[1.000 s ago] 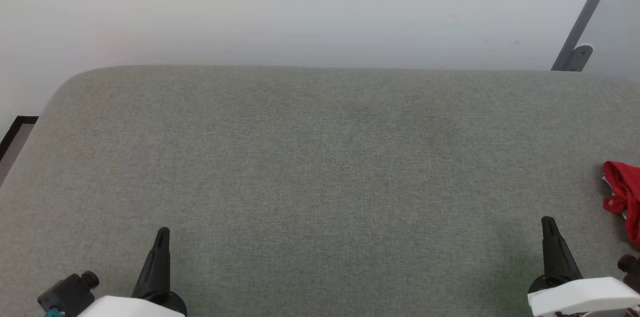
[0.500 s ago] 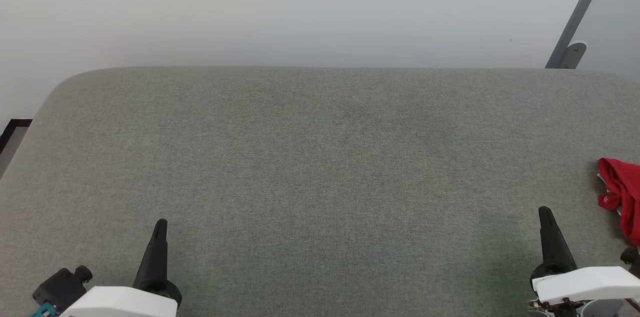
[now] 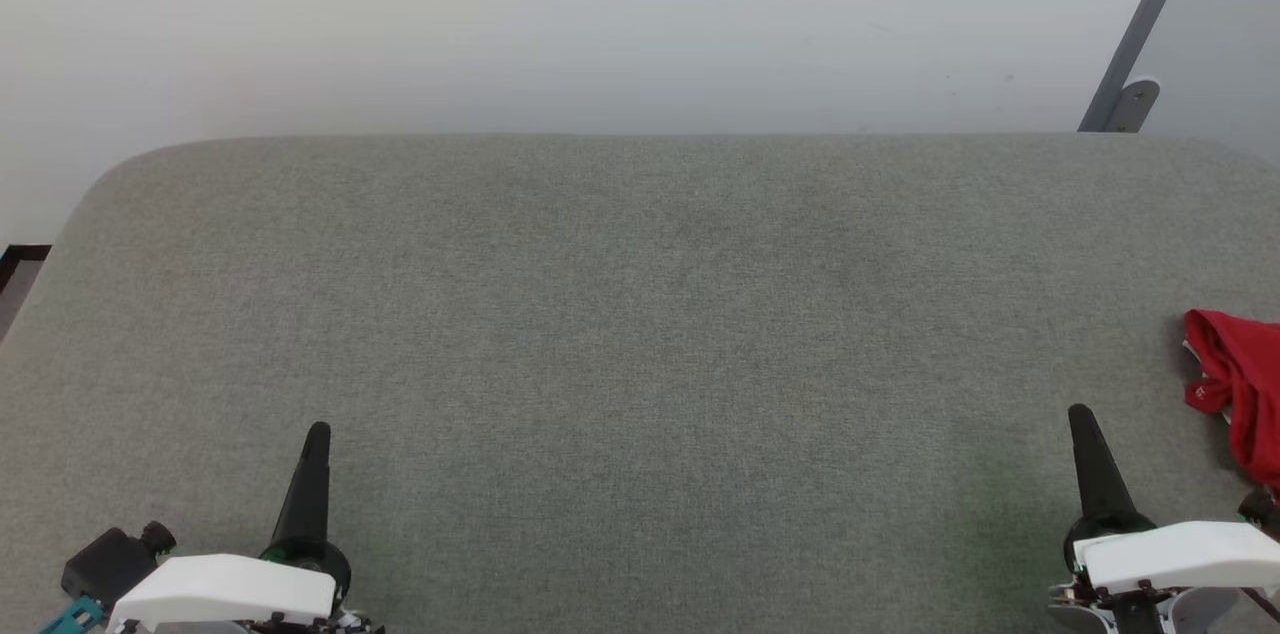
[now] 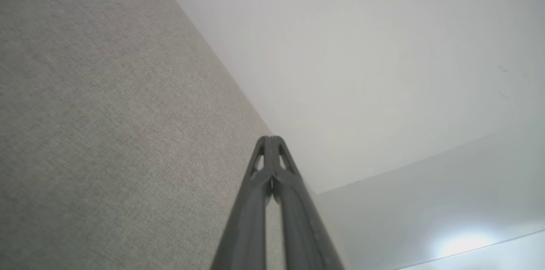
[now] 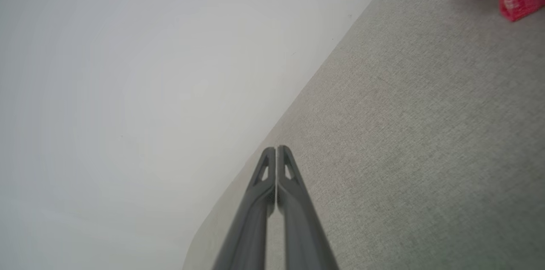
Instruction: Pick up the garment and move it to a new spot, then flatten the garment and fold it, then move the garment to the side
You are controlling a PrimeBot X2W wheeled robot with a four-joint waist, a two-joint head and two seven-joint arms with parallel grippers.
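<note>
left claw (image 3: 317, 432): together, empty; right claw (image 3: 1079, 414): together, empty; garment (image 3: 1238, 384): bunched on grey bench (image 3: 640, 314), near right claw

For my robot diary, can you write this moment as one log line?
left hand: shut, holding nothing | right hand: shut, holding nothing | garment: crumpled on grey surface, right of right hand, untouched | step: pick-up not begun

Grey fabric-covered table (image 3: 640, 314) against a plain pale wall (image 3: 600, 14), grey metal strut (image 3: 1135, 34) at right.
</note>
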